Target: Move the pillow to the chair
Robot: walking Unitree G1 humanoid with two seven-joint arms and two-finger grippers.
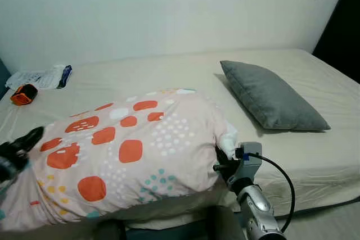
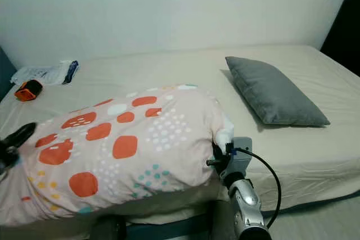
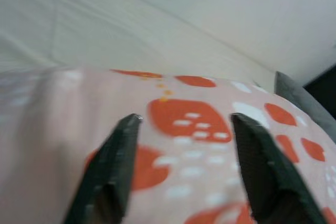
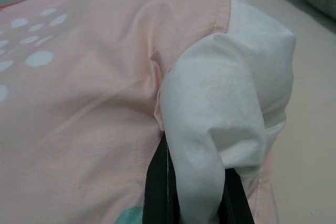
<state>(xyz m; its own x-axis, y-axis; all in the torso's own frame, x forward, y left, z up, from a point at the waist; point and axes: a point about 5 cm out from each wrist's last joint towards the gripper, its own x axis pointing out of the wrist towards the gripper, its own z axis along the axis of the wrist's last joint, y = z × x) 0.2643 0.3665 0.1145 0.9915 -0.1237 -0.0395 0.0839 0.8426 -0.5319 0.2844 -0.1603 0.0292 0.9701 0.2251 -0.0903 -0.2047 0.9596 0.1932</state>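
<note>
A big pink pillow [image 1: 129,153] with orange, white and teal spots lies across the front edge of the bed. At its right end a white inner corner [image 4: 226,93] sticks out of the cover, and my right gripper [image 4: 194,184] is shut on that corner, which bulges between the two black fingers [image 4: 156,182]. That same gripper [image 1: 223,164] appears at the pillow's right end in the left eye view. My left gripper [image 3: 184,121] is at the pillow's left end, open, its fingers spread over the spotted cover. One of its black fingertips [image 1: 29,137] shows by the pillow's left edge.
A grey pillow [image 1: 273,96] lies on the beige bed [image 1: 185,68] to the right. An orange and black object [image 1: 23,94] and a white packet [image 1: 42,77] sit at the bed's far left. A dark shape [image 1: 343,21] stands at the far right by the wall.
</note>
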